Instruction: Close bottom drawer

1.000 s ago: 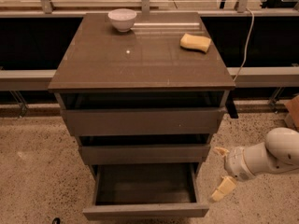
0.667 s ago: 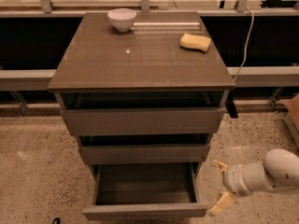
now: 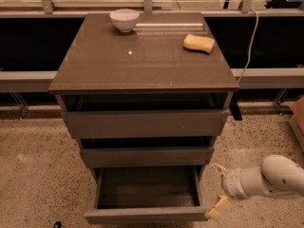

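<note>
In the camera view, the gripper (image 3: 218, 188) is seen low at the right, its tan, wedge-shaped fingers spread wide with nothing between them. Just left of the jaws the drawer (image 3: 145, 215) is found pulled out. It is a shallow, matte grey-brown box with a plain flat face, and its front corner lies just beside the lower finger.

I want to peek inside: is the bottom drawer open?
Open: the bottom drawer sticks out, its empty inside showing. The end effector hovers open by its front corner.

Speckled terrazzo floor (image 3: 33, 175) — dark panels (image 3: 28, 42) behind a grey rail (image 3: 23, 79), warm dim light.
</note>
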Robot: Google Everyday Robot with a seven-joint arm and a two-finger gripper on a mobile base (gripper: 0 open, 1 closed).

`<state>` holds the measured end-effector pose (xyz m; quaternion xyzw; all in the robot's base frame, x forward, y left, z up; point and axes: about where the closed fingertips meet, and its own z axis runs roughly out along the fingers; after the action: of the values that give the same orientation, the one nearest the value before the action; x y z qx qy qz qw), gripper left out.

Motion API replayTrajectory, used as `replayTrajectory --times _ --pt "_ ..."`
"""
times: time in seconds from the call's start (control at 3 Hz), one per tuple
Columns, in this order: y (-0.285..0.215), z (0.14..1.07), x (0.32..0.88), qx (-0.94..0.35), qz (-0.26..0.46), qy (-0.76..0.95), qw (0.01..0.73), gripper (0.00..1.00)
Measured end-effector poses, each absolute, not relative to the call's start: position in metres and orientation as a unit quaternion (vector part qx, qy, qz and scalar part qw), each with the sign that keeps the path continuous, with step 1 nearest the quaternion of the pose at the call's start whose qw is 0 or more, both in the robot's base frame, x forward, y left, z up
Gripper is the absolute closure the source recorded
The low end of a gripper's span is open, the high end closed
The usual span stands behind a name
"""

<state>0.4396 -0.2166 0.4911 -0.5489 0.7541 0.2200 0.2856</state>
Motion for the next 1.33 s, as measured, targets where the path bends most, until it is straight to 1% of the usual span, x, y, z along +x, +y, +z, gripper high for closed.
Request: replayTrajectory --times 0.33,0.67,1.0,1.33 --pt "-0.195 0.443 0.432 -0.559 0.188 0.724 0.359 0.0" --pt "-0.188 0.452 0.444 -0.563 0.171 0.712 0.384 0.0" --pt "-0.169 0.43 0.447 -0.581 0.164 0.709 0.365 0.0" --pt "-0.123 0.371 0.453 -0.627 0.177 0.675 0.345 0.0"
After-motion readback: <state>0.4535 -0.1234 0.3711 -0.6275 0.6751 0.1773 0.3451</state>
